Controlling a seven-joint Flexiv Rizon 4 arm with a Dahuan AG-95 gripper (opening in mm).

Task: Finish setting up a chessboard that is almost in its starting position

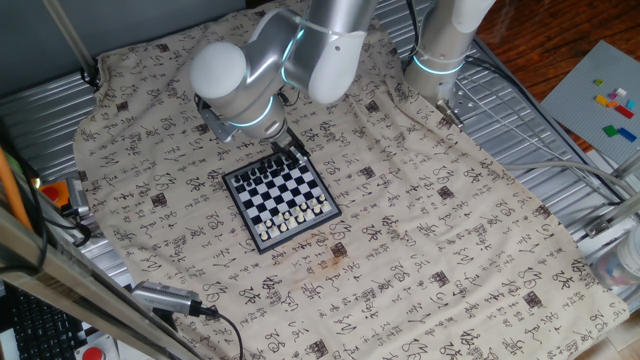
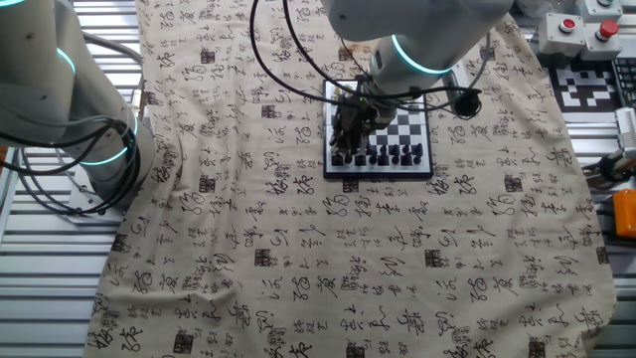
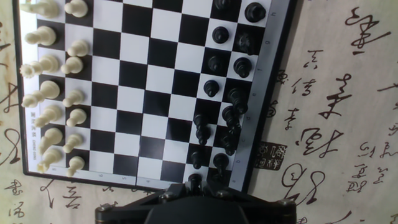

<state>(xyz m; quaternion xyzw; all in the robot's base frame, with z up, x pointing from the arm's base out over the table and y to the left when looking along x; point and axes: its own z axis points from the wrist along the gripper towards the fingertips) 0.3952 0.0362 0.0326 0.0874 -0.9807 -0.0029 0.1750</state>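
Observation:
The chessboard (image 3: pixel 155 93) lies flat on the patterned cloth. White pieces (image 3: pixel 59 93) fill two rows along its left side in the hand view, and black pieces (image 3: pixel 233 93) stand in two rows along its right side. My gripper (image 3: pixel 194 186) is low over the board's near right corner, at the end of the black rows. A small black piece (image 3: pixel 195 180) sits between the fingers, with the jaws closed against it. Its base is hidden by the hand. In the fixed views the gripper (image 1: pixel 297 155) (image 2: pixel 348 134) hovers over the black end of the board (image 1: pixel 280 197) (image 2: pixel 397 129).
Cloth with printed characters (image 1: pixel 420 250) covers the table. A second arm's base (image 1: pixel 440 50) stands at the far side behind the board. A button box (image 2: pixel 581 30) and a checkered sheet (image 2: pixel 596 85) lie off the cloth's edge.

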